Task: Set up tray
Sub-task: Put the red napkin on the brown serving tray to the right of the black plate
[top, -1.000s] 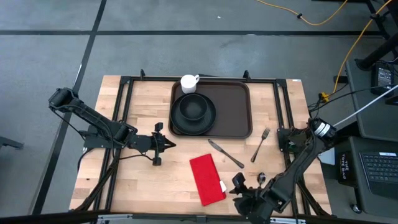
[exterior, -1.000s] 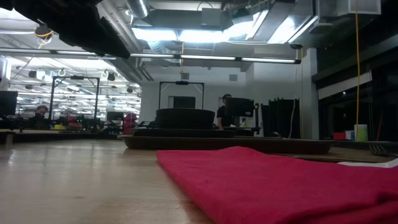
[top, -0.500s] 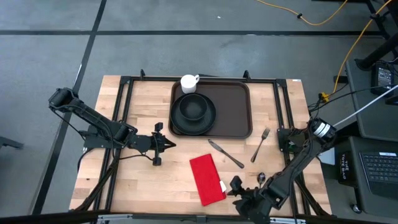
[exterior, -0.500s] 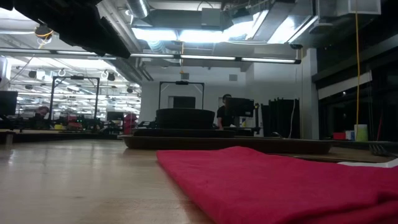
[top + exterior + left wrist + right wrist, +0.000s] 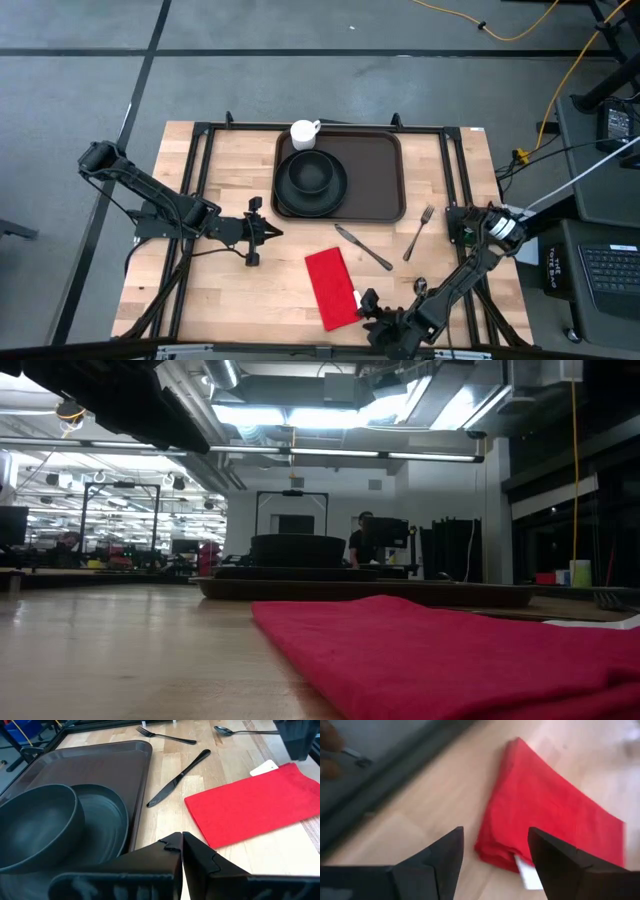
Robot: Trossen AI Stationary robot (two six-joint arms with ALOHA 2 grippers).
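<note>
At the table's near edge the right gripper [image 5: 367, 303] sits with its dark angular fingers spread apart, just beside the near corner of the folded red cloth napkin [image 5: 332, 287], a white slip poking from under it. Farther in lie a slim dark knife [image 5: 363, 247] and a fork [image 5: 418, 232] on pale wood planks. To the left the left gripper [image 5: 270, 232] waits, jaws together. Farthest, the smooth brown tray [image 5: 375, 175], rounded at its corners, carries a black bowl [image 5: 311, 172] on a round black plate [image 5: 285, 197], a white mug [image 5: 304, 133] at its rim.
</note>
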